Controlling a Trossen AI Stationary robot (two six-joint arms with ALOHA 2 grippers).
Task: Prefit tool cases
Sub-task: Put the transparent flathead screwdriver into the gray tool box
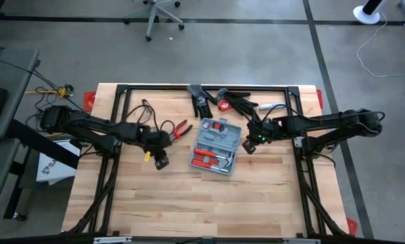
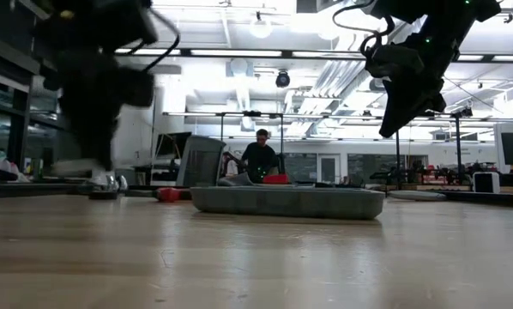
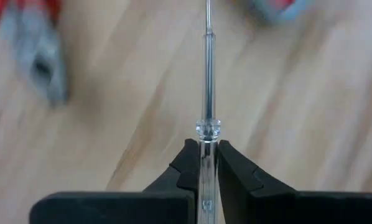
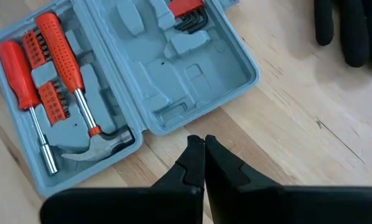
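Note:
The grey-blue tool case (image 1: 216,146) lies open on the wooden table's middle, with a red-handled hammer (image 4: 68,68), a screwdriver and bits in its moulded tray (image 4: 142,74). Left of the case, my left gripper (image 1: 163,163) is shut on a slim clear-handled screwdriver (image 3: 207,81). My right gripper (image 1: 248,146) hangs shut above the table by the case's right side (image 4: 204,140), touching nothing. In the low view the case (image 2: 286,202) sits flat, and my right gripper (image 2: 402,112) is well above it. My left gripper pinches the screwdriver's clear handle (image 3: 206,163) between its two fingers, just behind the handle's collar (image 3: 208,129). The fingers lie along the tool, whose metal shaft (image 3: 207,18) points straight ahead past the fingertips and out of the picture, so its tip does not show.
Red-handled pliers (image 1: 182,129) lie on the table between my left gripper and the case. Black gloves (image 1: 202,102) and a red item (image 1: 224,105) lie at the far edge. A person (image 2: 261,154) is in the room beyond. Bare wood (image 1: 202,203) stretches along the near side.

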